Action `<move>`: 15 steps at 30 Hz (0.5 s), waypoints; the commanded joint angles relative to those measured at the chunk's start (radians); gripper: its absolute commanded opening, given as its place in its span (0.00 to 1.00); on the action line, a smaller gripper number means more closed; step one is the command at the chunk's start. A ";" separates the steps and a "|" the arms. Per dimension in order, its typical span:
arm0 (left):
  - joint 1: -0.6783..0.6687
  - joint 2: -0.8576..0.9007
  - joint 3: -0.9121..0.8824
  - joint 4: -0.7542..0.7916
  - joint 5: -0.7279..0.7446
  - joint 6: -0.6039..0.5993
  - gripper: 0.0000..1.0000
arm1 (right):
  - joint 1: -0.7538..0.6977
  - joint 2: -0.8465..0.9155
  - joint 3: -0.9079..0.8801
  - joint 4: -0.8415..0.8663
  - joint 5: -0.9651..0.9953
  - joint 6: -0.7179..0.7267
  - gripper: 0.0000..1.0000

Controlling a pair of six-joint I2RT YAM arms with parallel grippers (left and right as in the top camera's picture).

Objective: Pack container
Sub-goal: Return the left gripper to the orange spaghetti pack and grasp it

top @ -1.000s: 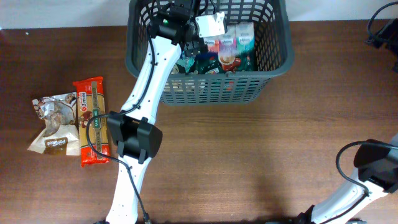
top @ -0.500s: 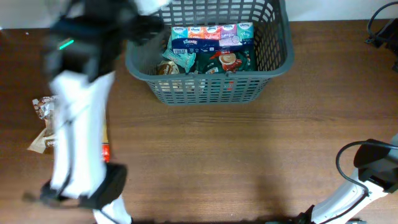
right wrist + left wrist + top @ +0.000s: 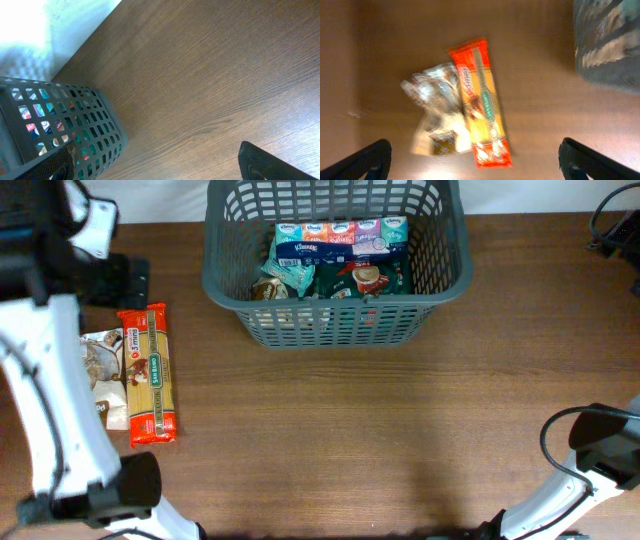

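The dark grey lattice basket [image 3: 330, 326] stands at the table's back centre. It holds a row of tissue packs [image 3: 340, 237] and several snack packets [image 3: 362, 278]. An orange packet [image 3: 148, 375] and a brown-and-white packet [image 3: 98, 370] lie side by side on the table at the left. My left gripper [image 3: 128, 280] hovers just behind them, open and empty. In the left wrist view, the orange packet [image 3: 480, 100] and the pale packet [image 3: 437, 115] lie ahead of the wide-open jaws [image 3: 475, 167]. My right gripper [image 3: 155, 167] is open and empty, with the basket [image 3: 60, 125] to its left.
The right arm's base [image 3: 600, 450] and its cable sit at the table's front right corner. The basket's corner [image 3: 610, 45] shows at the top right of the left wrist view. Bare brown tabletop [image 3: 400, 430] spreads in front of the basket.
My left arm has swung out of the basket and over to the left, and now hangs above the two packets on the table. The basket's contents are uncovered. The right arm has not moved.
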 commanded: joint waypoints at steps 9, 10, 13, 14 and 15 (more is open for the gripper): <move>0.067 0.161 -0.553 0.361 0.081 -0.069 0.89 | 0.002 -0.002 -0.002 0.000 -0.005 0.008 0.99; 0.072 0.174 -0.561 0.378 0.065 -0.069 0.89 | 0.002 -0.002 -0.002 0.000 -0.005 0.008 0.99; 0.094 0.217 -0.575 0.430 0.019 -0.070 0.89 | 0.002 -0.002 -0.002 0.000 -0.005 0.008 0.99; 0.105 0.237 -0.578 0.445 0.001 -0.075 0.89 | 0.002 -0.002 -0.002 0.000 -0.005 0.008 0.99; 0.113 0.252 -0.578 0.451 -0.013 -0.082 0.89 | 0.002 -0.002 -0.002 0.000 -0.005 0.008 0.99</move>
